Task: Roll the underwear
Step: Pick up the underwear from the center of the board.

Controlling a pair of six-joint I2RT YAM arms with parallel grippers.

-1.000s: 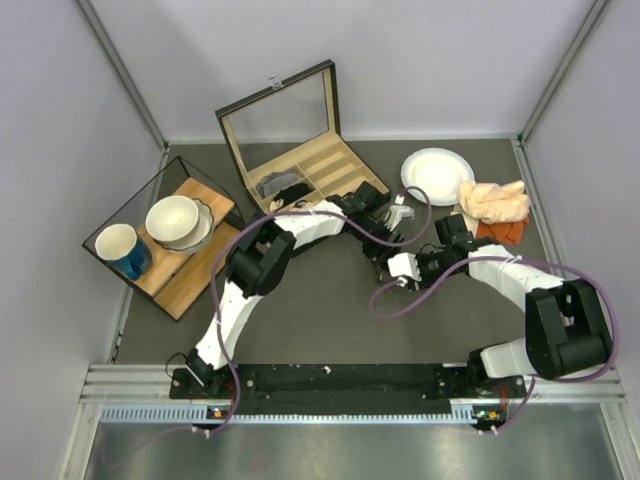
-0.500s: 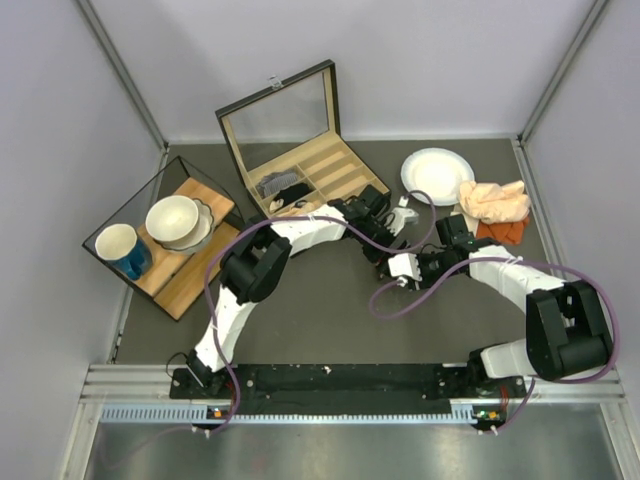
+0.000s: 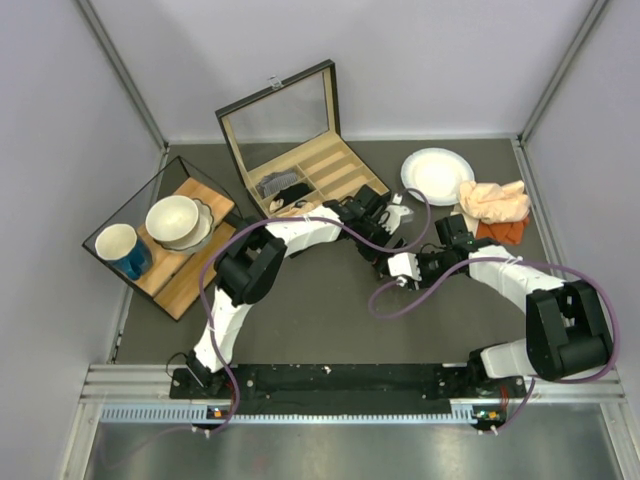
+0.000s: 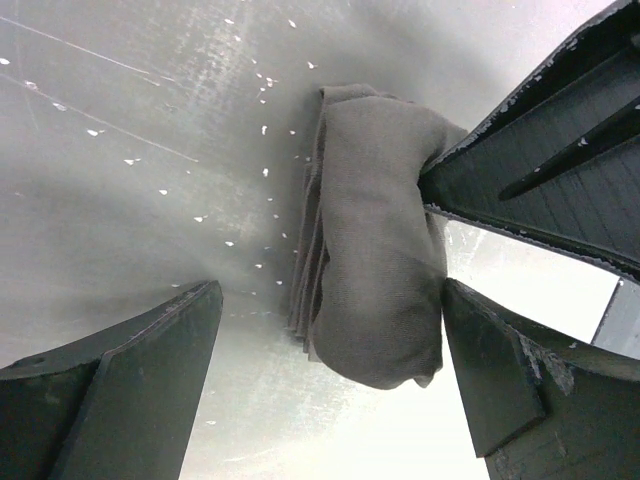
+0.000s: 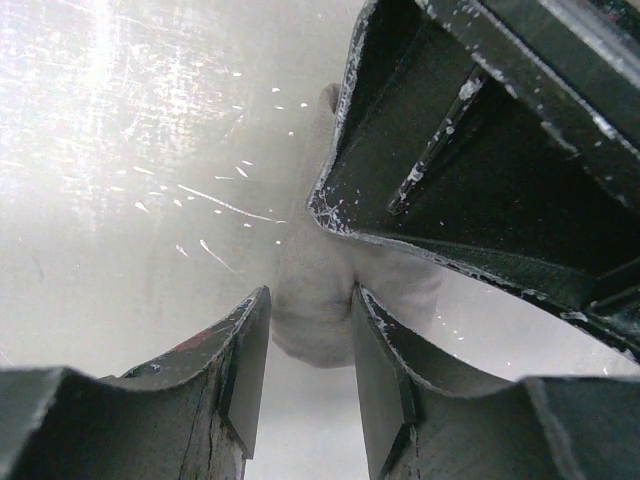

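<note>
The underwear (image 4: 375,270) is a dark grey-brown rolled bundle lying on the table. In the left wrist view it sits between my left gripper's (image 4: 330,370) wide-open fingers, touching the right finger (image 4: 500,380) and well clear of the left one. My right gripper (image 5: 312,340) has its jaws narrowed on the end of the pale-looking roll (image 5: 320,290). From above, the two grippers meet tip to tip, the left gripper (image 3: 383,232) from the far side and the right gripper (image 3: 392,254) from the right side. They hide the underwear there.
A wooden box (image 3: 330,172) with an open glass lid stands at the back, small grey rolls (image 3: 280,186) in it. A white plate (image 3: 437,175), a peach cloth (image 3: 495,200) and an orange cloth (image 3: 508,233) lie to the right. A bowl (image 3: 175,220) and a blue mug (image 3: 122,250) sit on a tray at the left.
My left gripper has shifted slightly toward the far left, closer to the box. The right arm has hardly moved.
</note>
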